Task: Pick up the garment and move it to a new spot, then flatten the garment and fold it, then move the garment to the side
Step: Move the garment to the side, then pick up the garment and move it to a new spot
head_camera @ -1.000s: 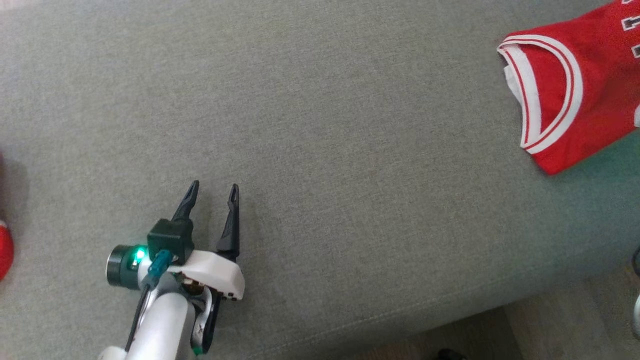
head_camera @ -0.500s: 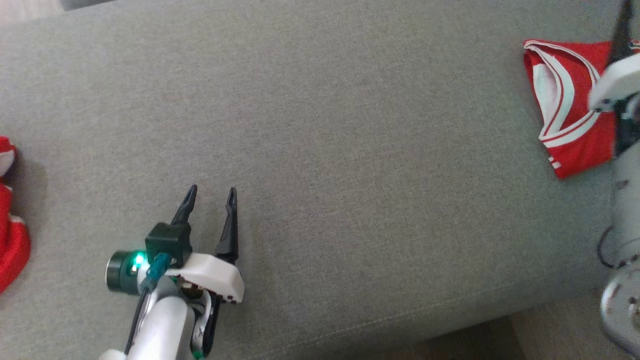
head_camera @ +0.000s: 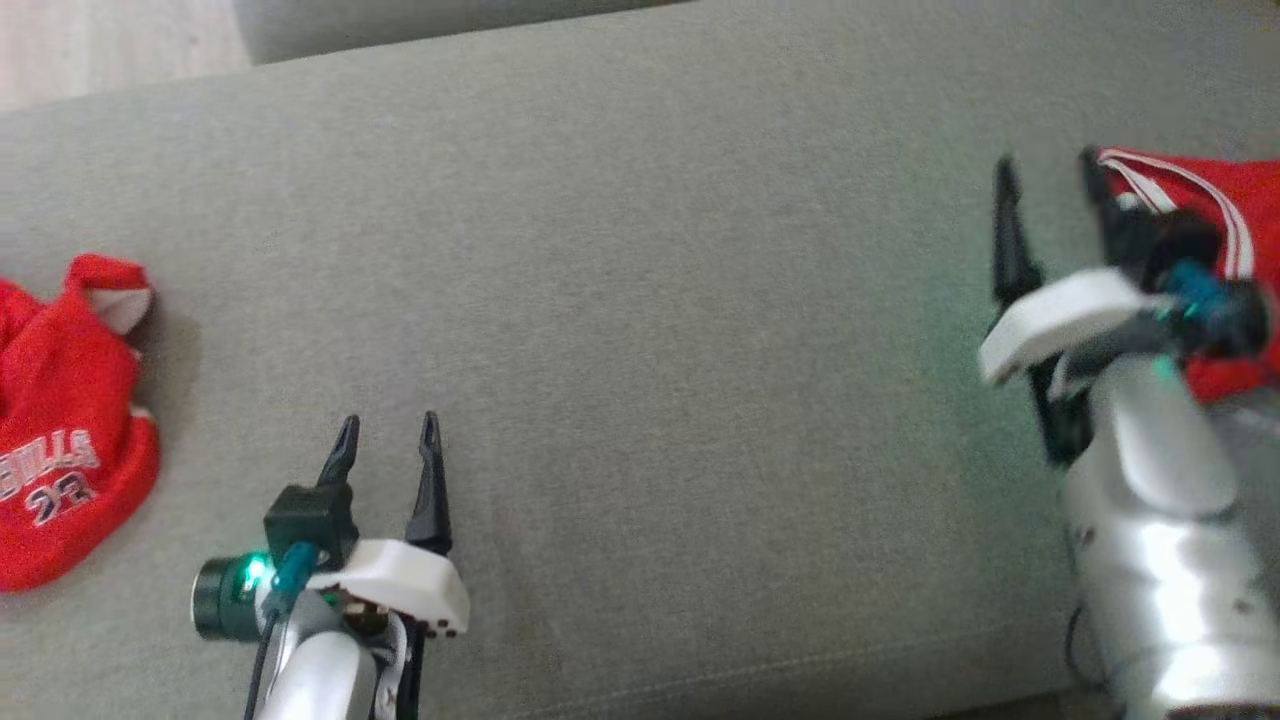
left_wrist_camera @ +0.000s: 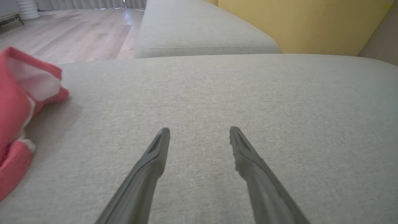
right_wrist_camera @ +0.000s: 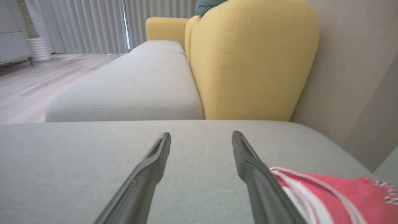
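Note:
A crumpled red garment (head_camera: 60, 420) with white lettering lies at the far left of the grey cushion (head_camera: 680, 300); its edge (left_wrist_camera: 12, 102) also shows in the left wrist view. A second red garment (head_camera: 1235, 195) with white trim lies flat at the far right, partly hidden behind my right wrist. My right gripper (head_camera: 1048, 165) hovers open and empty just left of it, and its right finger (right_wrist_camera: 258, 180) overlaps the cloth (right_wrist_camera: 335, 193) in the right wrist view. My left gripper (head_camera: 388, 430) stands open and empty over bare cushion, right of the crumpled garment, its fingers apart (left_wrist_camera: 199, 130).
The cushion's front edge runs along the bottom of the head view. A second grey seat cushion (right_wrist_camera: 133, 90) and a yellow backrest (right_wrist_camera: 248, 56) lie beyond. Wooden floor (left_wrist_camera: 71, 34) shows past the far side.
The head camera has swung, shifting the whole picture. My right arm has come into view beside the right-hand garment with its fingers open. The left gripper stays open.

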You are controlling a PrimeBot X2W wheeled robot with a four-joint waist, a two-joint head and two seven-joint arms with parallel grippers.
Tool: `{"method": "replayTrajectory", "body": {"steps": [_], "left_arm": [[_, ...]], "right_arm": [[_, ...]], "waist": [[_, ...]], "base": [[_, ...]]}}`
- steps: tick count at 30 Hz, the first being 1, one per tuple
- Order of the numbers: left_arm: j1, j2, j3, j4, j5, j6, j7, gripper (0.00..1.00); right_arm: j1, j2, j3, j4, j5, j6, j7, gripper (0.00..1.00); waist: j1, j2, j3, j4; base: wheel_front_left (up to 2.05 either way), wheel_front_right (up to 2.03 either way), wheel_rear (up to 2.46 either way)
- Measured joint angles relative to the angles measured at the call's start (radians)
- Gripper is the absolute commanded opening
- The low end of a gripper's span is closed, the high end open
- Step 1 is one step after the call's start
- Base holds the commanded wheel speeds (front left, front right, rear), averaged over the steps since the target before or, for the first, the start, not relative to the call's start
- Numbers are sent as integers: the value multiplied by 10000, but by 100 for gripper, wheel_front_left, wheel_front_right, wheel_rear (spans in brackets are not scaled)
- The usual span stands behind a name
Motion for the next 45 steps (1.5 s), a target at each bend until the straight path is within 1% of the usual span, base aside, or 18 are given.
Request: {"method": "replayTrajectory", "body": {"steps": [3,5,9,14,18,20,28,32,45], "left_arm": [[160,0,77,2,-79,96,0,100],[261,0,119,4,-79,125,0,100],[418,-2,151,50,-81,188,0,100],[577,-2,238,33,-148,345,0,100],[812,-2,353,-67,-163,362,0,100],[945,-2,410,-146,-163,435,0,100],[1309,0,575,-253,-165,449,2,100],[1351,0,698,-355,-165,537,2,100],[1434,-2,773,-512,-161,504,0,100]], "right_arm": [[828,63,685,-408,928,0,0,100],[1311,79,918,-652,1289,0,0,100],[2064,81,1041,-1074,1452,0,0,100],[2628,81,1011,-1350,1586,0,0,100],[3010,84,1135,-1592,1893,0,0,100],[3155,90,1216,-1653,1894,0,0,100],[3546,100,1361,-1743,2090,0,0,100],[3659,102,1438,-1802,2190,0,0,100],[3696,104,1726,-1668,2454,0,0,100]], "waist": [[0,0,-203,228],[0,0,-353,350],[0,0,-622,542],[0,0,-964,740],[0,0,-1244,846],[0,0,-1360,881],[0,0,-1660,1099],[0,0,-1706,1186],[0,0,-1758,1478]], "base": [[0,0,0],[0,0,0],[0,0,0],[0,0,0],[0,0,0],[0,0,0],[0,0,0],[0,0,0],[0,0,0]]}}
